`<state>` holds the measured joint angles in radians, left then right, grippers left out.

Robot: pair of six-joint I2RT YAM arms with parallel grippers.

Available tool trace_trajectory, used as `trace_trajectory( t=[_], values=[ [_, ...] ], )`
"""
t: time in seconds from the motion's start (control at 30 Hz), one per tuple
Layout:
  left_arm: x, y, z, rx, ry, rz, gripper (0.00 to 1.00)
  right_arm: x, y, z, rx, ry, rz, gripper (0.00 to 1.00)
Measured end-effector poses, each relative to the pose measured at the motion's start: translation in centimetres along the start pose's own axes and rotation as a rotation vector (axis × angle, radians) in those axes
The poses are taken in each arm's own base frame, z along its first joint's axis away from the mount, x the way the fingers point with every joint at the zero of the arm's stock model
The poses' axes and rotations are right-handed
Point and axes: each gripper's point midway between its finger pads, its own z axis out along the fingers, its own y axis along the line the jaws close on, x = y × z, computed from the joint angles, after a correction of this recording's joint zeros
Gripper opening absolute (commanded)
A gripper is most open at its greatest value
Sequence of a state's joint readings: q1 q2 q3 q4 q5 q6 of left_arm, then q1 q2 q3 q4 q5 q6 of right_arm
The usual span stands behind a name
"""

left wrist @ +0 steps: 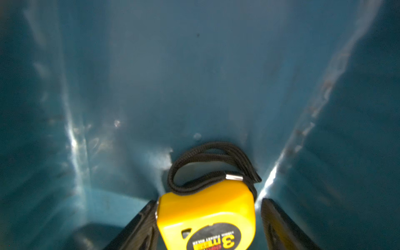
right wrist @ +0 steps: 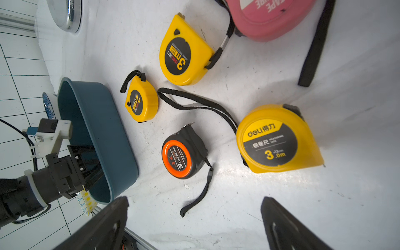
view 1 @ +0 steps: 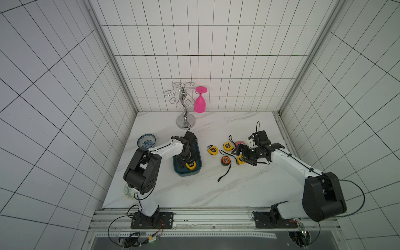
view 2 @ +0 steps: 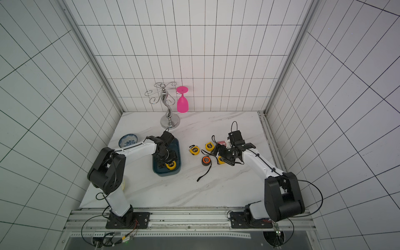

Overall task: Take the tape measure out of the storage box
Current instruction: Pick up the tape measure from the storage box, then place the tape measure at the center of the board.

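Bolted to the rail point(view 1: 216, 216) nearest the lens, both arms reached out over the marble table point(view 1: 194, 190). In both top views the left gripper point(view 1: 190, 164) pointed down into the storage box point(view 1: 187, 175), set over the yellow tape measure point(view 1: 191, 166) that lay flat at the box's near end, probably because a straight-down approach clears the low walls. The right gripper point(view 1: 242, 155) hung over the loose tape measures point(view 1: 228, 146) well apart from the box, seemingly parked out of the way. From the left wrist, the tape measure point(left wrist: 205, 214) sat on the teal floor between the two fingers point(left wrist: 142, 225), its strap point(left wrist: 207, 160) coiled ahead of it. One finger looked pressed to the case, the other showed a thin gap at its tip, so I cannot tell whether the case was clamped; taking it by the flat flanks would keep it from twisting. From the right wrist, the right gripper point(right wrist: 194, 201) stood spread wide with nothing between its jaws, above the table beside the box point(right wrist: 101, 121).
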<state>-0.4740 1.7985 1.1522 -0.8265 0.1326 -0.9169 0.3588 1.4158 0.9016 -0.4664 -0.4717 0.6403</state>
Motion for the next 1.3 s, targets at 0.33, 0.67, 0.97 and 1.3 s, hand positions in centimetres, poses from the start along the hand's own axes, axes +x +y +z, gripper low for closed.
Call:
trace_trajectory(
  t=[0.33, 0.67, 0.97, 1.3],
  values=[
    [0.0, 0.1, 0.5, -0.016, 0.007, 0.023, 0.38, -0.3, 0.2, -0.1, -0.014, -0.007, -0.001, 1.00],
    [0.0, 0.2, 0.2, -0.031, 0.002, 0.041, 0.00, -0.4, 0.4, -0.1, -0.025, -0.010, -0.005, 1.00],
    [-0.9, -0.6, -4.2, 0.023, -0.059, 0.033, 0.00, -0.1, 1.8, 0.1, -0.057, -0.016, -0.050, 1.00],
    [-1.5, -4.6, -11.9, 0.222, -0.136, 0.016, 0.00, 2.1, 5.8, 0.9, -0.130, 0.003, -0.169, 0.99]
  ],
)
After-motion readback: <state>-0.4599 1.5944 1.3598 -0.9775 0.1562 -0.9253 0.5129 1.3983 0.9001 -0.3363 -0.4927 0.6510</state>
